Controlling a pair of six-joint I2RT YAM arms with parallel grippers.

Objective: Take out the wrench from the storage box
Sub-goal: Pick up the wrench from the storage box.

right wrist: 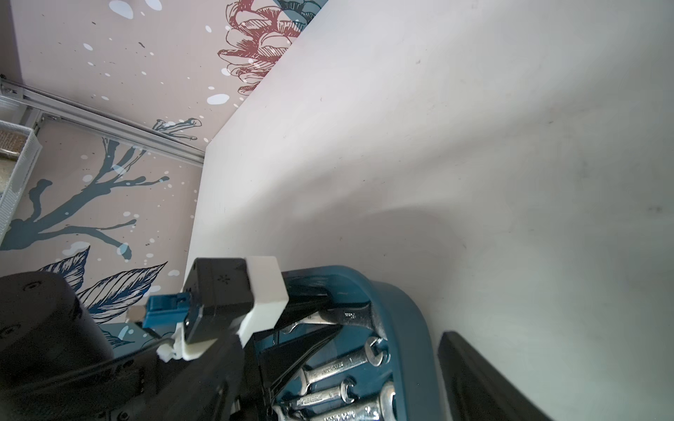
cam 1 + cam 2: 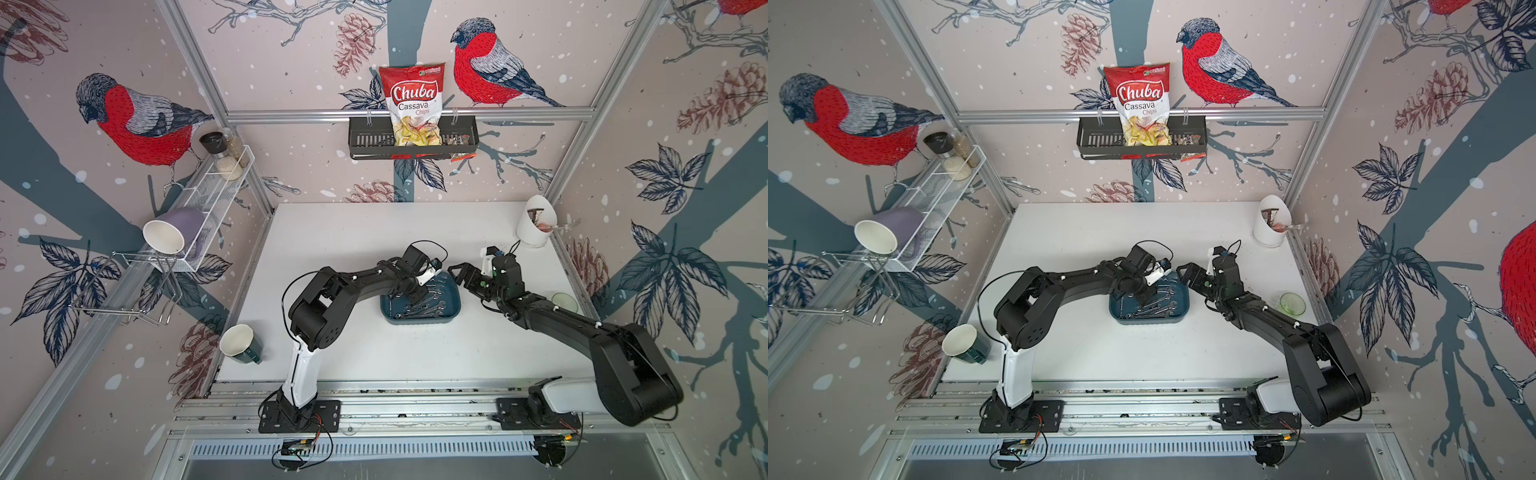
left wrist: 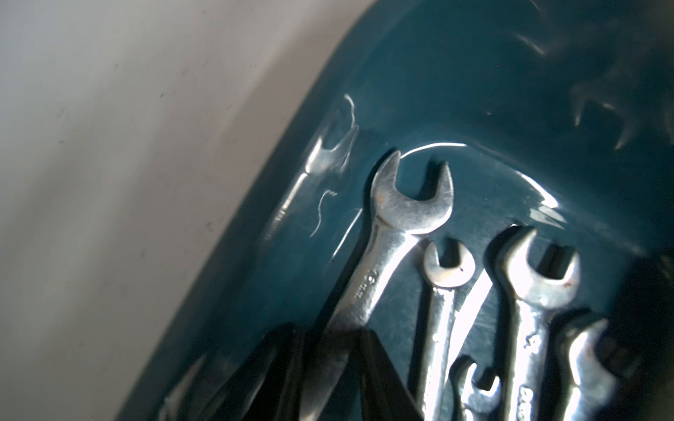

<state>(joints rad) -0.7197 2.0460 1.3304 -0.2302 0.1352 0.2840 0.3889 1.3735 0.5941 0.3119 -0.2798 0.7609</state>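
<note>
White table (image 2: 374,232) with teal storage box (image 2: 455,309), white holder (image 2: 534,232), green glass (image 2: 565,302), mug (image 2: 241,345).

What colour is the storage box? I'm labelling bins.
Dark teal-blue; the storage box shows best in the left wrist view.

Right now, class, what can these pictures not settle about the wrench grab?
- Left gripper: left wrist view cuts off its dark fingers; grip on the wrench unclear.
- Storage box: in both top views the left arm hides part.
- Wrench count: top views too small, wrist views cropped.

Top views bright, edges bowed; left wrist view dim, blurred; glare on wrenches (image 3: 405,218).
</note>
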